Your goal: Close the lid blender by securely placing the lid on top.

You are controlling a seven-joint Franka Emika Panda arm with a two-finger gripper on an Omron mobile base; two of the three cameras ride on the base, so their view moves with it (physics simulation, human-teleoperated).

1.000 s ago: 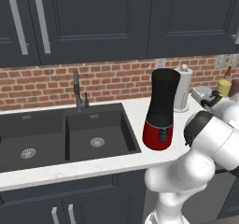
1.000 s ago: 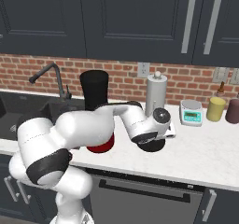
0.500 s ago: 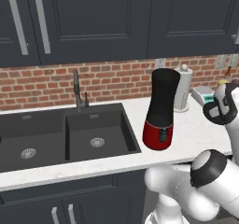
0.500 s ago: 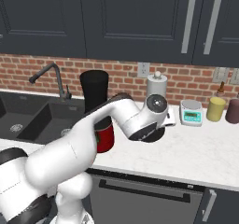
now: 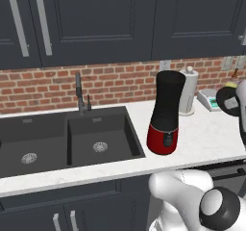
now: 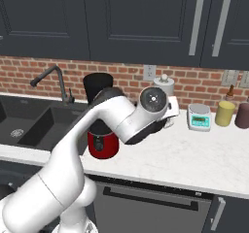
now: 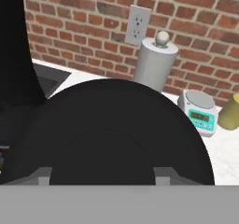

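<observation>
lid held off the blender, jar top uncovered

left base view: the blender [image 5: 166, 111] stands upright on the white counter [image 5: 206, 138], just right of the dark sink [image 5: 67, 138]. it is a tall black jar narrowing to a glossy red base with a small dark panel. its top carries no lid. the lid [image 5: 227, 100], a flat round black disc, is at the right edge of this view, well apart from the jar and above the counter. the paper-towel roll [image 5: 188, 91] stands just behind and right of the blender; the kitchen scale [image 5: 210, 99] sits further right.

right base view: the arm crosses in front of the blender [image 6: 100, 121], hiding most of the jar; the red base shows below it. the scale [image 6: 199, 116] and a yellow jar [image 6: 224, 113] stand along the brick wall.

hand view: the lid [image 7: 116, 134] is close up, a broad black disc with a raised centre, seated at the gripper [image 7: 102, 176], whose tips sit at either side of it, holding it. the blender [image 7: 16, 50] is at the left edge.
</observation>
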